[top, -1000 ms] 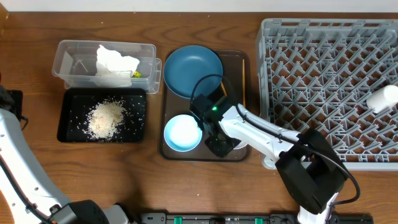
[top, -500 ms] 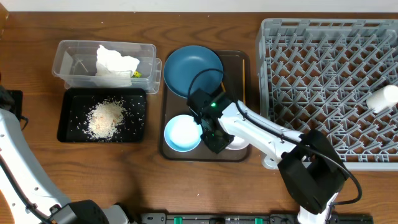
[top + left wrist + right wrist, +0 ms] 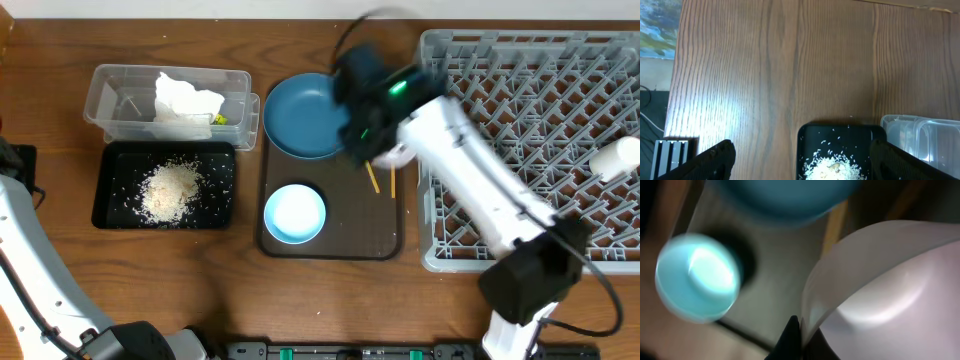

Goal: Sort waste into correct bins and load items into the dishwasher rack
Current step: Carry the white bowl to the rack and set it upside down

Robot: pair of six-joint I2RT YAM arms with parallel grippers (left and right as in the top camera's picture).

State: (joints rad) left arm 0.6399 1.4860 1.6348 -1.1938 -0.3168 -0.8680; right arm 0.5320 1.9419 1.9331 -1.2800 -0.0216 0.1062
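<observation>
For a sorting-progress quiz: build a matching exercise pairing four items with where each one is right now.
Items:
1. crumpled tissue
2. rice scraps
3. light blue bowl
4. white bowl

Places:
A. on the brown serving tray
B. in the clear tub
C. held by the right gripper
D. in the black tray

Pairs: 1-B, 2-D, 3-A, 4-C
</observation>
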